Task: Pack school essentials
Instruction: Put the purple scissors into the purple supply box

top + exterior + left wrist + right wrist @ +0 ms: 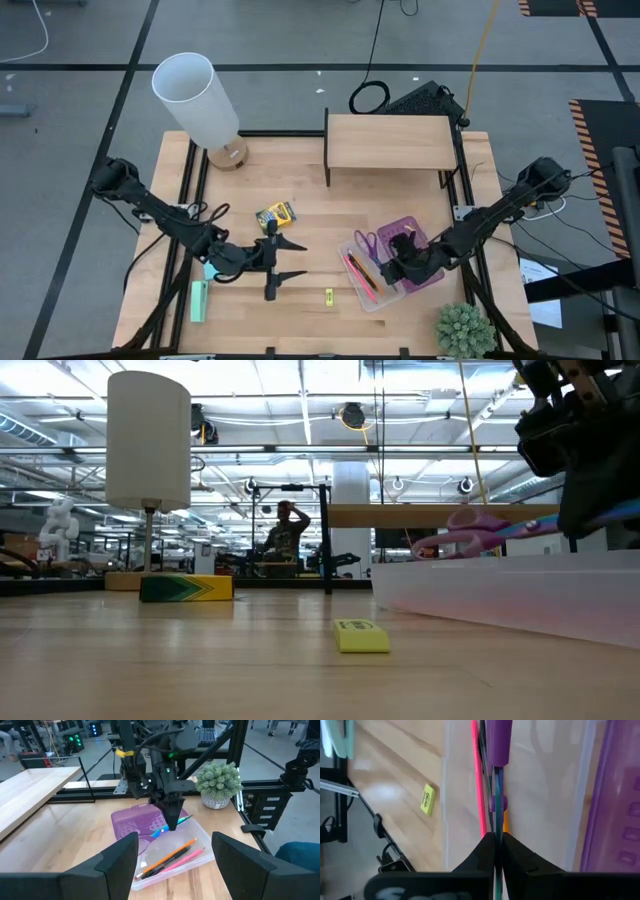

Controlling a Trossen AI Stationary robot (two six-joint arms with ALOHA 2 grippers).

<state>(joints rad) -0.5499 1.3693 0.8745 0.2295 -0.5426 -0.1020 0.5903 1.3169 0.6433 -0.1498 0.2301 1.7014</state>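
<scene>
Nearest the front edge of the tabletop (300, 320), the tiny yellow piece (329, 297) lies alone, and the light-blue note pad (199, 301) sits at the front left corner, both still unpacked. Just behind, the left hand (285, 260) hovers high with its fingers spread wide and nothing between them, pointed toward the pencil case. To its right, the clear pencil case (372, 297) with its purple lid (432, 240) swung open already holds the pink pen (357, 274), the orange pencil (364, 270) and a black pen. The right hand (398, 262) is over the case, clenched on the blade end of the purple-handled scissors (368, 244), whose handles point away from it inside the tray (the step in hand looks like setting them down). Next it should let go and lift clear. Farther back, the yellow crayon box (276, 214) waits near the lamp (200, 105) and a wooden shelf (388, 142).
</scene>
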